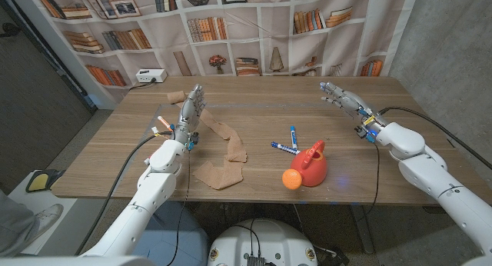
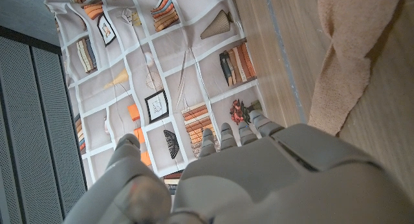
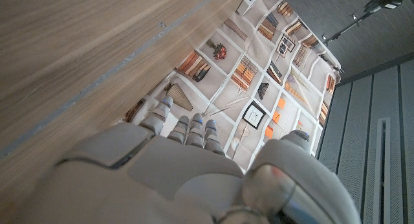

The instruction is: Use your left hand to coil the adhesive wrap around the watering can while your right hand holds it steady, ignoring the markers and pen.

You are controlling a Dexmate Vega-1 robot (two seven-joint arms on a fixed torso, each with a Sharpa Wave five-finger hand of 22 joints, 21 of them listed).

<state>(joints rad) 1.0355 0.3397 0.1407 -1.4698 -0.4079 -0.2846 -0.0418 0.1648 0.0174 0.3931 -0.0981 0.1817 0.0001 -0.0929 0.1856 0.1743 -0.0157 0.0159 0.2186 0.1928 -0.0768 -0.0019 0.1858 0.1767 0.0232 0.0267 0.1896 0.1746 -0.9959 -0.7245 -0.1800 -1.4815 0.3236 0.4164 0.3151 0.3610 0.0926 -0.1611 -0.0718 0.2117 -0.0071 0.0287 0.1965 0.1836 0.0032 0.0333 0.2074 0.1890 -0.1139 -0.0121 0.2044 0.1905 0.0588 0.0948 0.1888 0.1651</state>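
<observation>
Left hand [image 1: 190, 112] raised over the left part of the wooden table [image 1: 261, 93], fingers apart and stretched toward the far side, holding nothing, touching nothing. Right hand [image 1: 347, 101] likewise lifted at the far right, fingers spread and empty, well apart from everything on the table.

Red watering can [image 1: 312, 164] with orange spout end standing near the front edge, right of centre. Tan adhesive wrap [image 1: 224, 147] lying uncoiled as a long crumpled strip from just beside the left hand toward the near edge, apart from the can. Blue-and-white markers [image 1: 289, 141] just behind the can on its left. More pens [image 1: 162, 125] beside the left wrist, partly hidden.

Left wrist view: palm side of the left hand [image 2: 259, 179], fingertips [image 2: 226, 132] reaching toward the bookshelf backdrop [image 2: 162, 68], with an edge of the wrap [image 2: 356, 49] on the wood close by. Right wrist view: right hand [image 3: 187, 172] over bare wood, same backdrop [image 3: 259, 88] beyond.

No legible writing; marker labels too small to read.
</observation>
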